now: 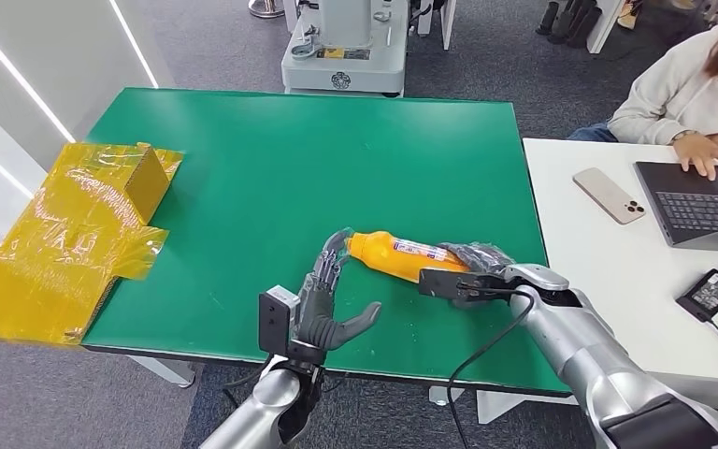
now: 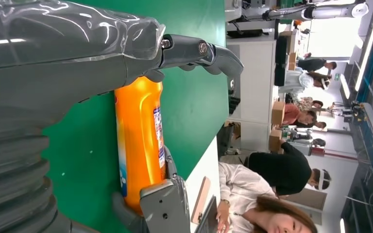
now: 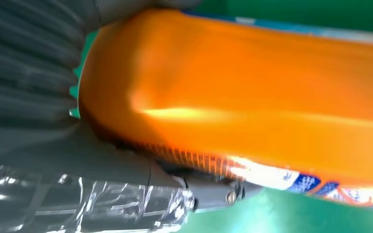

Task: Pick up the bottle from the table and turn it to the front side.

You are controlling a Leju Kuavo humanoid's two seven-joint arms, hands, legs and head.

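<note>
The orange bottle [image 1: 402, 256] is held sideways just above the green surface [image 1: 271, 178], its long axis running between the hands. The right hand [image 1: 475, 271] grips its base; the left hand [image 1: 327, 295], fingers spread and empty, sits just beside its cap end.

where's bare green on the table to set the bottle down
Bare: the far half of the green table, and the stretch between the yellow box and the left hand. Crowded: near the front edge, where both hands flank the bottle, the right hand holding it.
</note>
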